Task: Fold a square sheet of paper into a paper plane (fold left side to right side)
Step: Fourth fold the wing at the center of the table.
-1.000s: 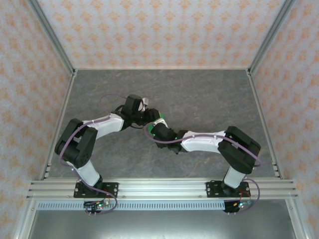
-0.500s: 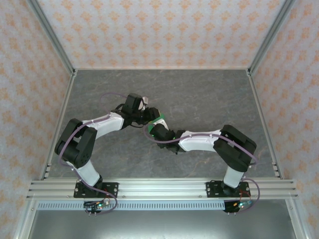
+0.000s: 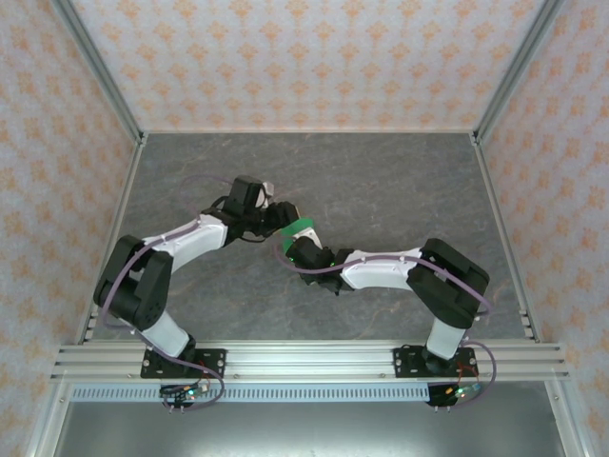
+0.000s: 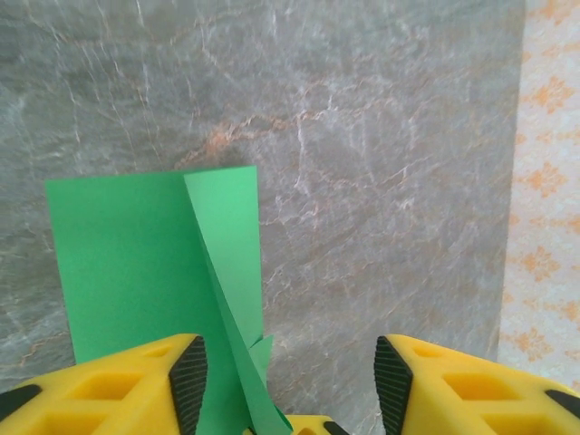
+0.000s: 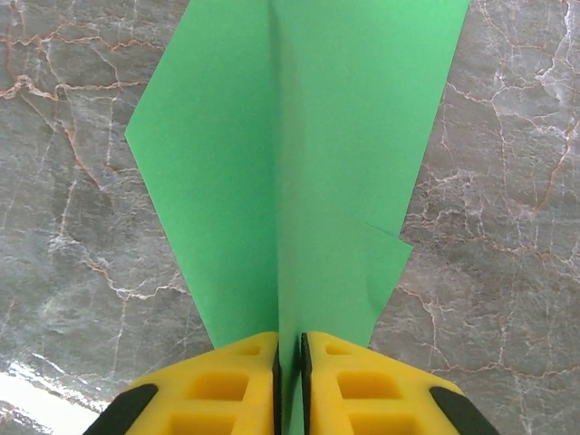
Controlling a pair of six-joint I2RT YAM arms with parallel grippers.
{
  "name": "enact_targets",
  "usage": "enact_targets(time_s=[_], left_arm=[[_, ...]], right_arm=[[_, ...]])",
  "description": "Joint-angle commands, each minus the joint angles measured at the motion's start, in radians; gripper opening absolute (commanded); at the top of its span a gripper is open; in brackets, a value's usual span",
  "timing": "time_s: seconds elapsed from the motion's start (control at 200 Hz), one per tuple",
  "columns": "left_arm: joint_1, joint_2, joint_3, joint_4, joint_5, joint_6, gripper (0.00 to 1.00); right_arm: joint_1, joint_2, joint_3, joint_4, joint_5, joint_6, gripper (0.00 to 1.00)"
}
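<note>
The bright green paper plane (image 5: 299, 154), a folded pointed shape with a centre crease, lies on the grey marbled table between the two arms. My right gripper (image 5: 288, 362) is shut on its raised centre crease, and the wings spread to either side. In the top view a patch of the green paper (image 3: 303, 228) shows between my left gripper (image 3: 276, 217) and right gripper (image 3: 297, 249). My left gripper (image 4: 290, 381) stands open. The paper (image 4: 145, 254) lies by its left finger (image 4: 188, 385), and one upright flap rises between the fingers without being pinched.
The grey marbled tabletop (image 3: 400, 181) is walled by patterned panels (image 3: 304, 57) at the back and sides. An aluminium rail (image 3: 304, 360) carries the arm bases along the near edge. The wall also appears at the right of the left wrist view (image 4: 553, 181).
My left arm has drawn back a little to the left, uncovering more of the green paper. The right gripper has barely moved and has closed on the paper.
</note>
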Motion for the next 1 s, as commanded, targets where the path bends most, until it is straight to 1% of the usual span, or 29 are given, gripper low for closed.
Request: enact_targets(time_s=[0.0,0.095,0.19,0.345,0.395,0.48,0.555,0.656,0.781,0.991], left_arm=[[0.021,-0.062,-0.024,-0.05,-0.028,0.038,0.58],[0.032,-0.098,-0.034,-0.095,-0.051,0.071,0.59],[0.035,-0.129,-0.051,-0.14,-0.08,0.11,0.59],[0.035,-0.161,-0.118,-0.13,-0.072,0.13,0.58],[0.035,-0.165,-0.139,-0.121,-0.059,0.133,0.55],[0.035,-0.164,-0.168,-0.101,-0.027,0.145,0.43],[0.032,-0.159,-0.191,-0.072,0.002,0.149,0.39],[0.011,-0.141,-0.197,-0.042,0.033,0.153,0.39],[-0.02,-0.109,-0.182,-0.024,0.036,0.151,0.39],[-0.046,-0.061,-0.159,-0.001,0.041,0.138,0.39]], right_arm=[[-0.003,0.016,0.012,-0.021,-0.011,0.02,0.16],[-0.009,0.014,0.007,-0.015,-0.026,0.028,0.16],[-0.023,0.009,-0.005,0.003,-0.067,0.04,0.15],[-0.055,-0.007,-0.017,0.021,-0.138,0.05,0.15],[-0.067,-0.012,-0.022,0.028,-0.161,0.052,0.15],[-0.085,-0.018,-0.03,0.036,-0.202,0.059,0.14],[-0.107,-0.02,-0.038,0.045,-0.249,0.065,0.13],[-0.126,-0.025,-0.048,0.064,-0.296,0.08,0.13],[-0.14,-0.025,-0.057,0.076,-0.325,0.096,0.13],[-0.159,-0.028,-0.073,0.108,-0.37,0.12,0.12]])
